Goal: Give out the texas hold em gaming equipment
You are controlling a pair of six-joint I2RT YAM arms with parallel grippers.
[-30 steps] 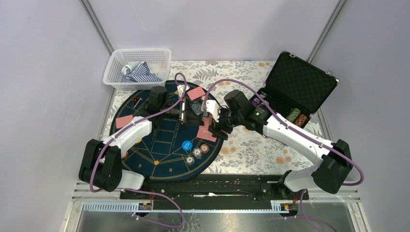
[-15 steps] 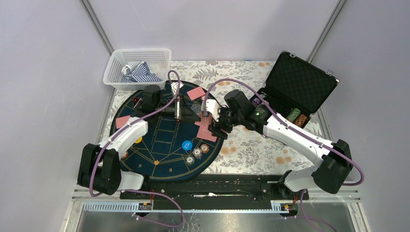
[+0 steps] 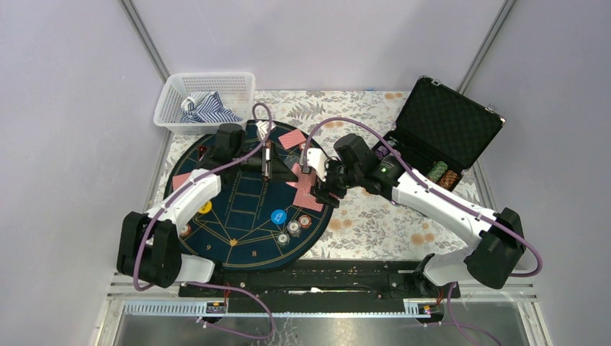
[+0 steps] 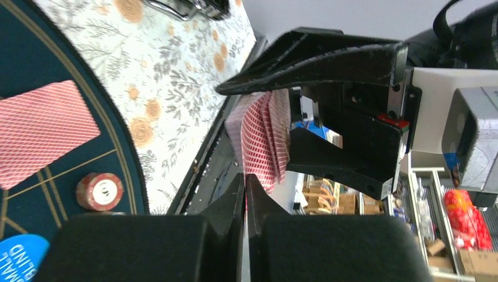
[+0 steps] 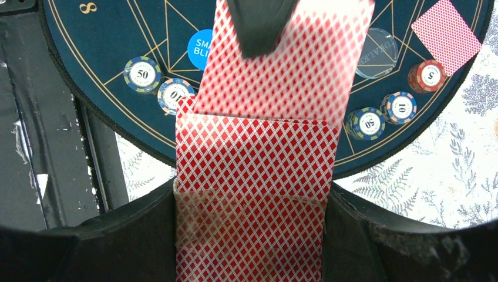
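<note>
Top external: high above the near edge of the table [image 3: 375, 223], facing steeply downward, whole table in frame. Left wrist: rolled sideways, close on the deck of red-backed cards [image 4: 264, 141], round mat [image 4: 29, 64] at left edge. Right wrist: close, straight down over the same deck [image 5: 258, 158] and mat [image 5: 117, 29].

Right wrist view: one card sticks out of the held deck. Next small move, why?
Probably draw the left claw back toward its own side, sliding the red-backed top card fully off the red-backed card deck. That card sits half out of the deck, a left finger over its far end, while the right claw grips the deck above the dark blue round mat.
</note>
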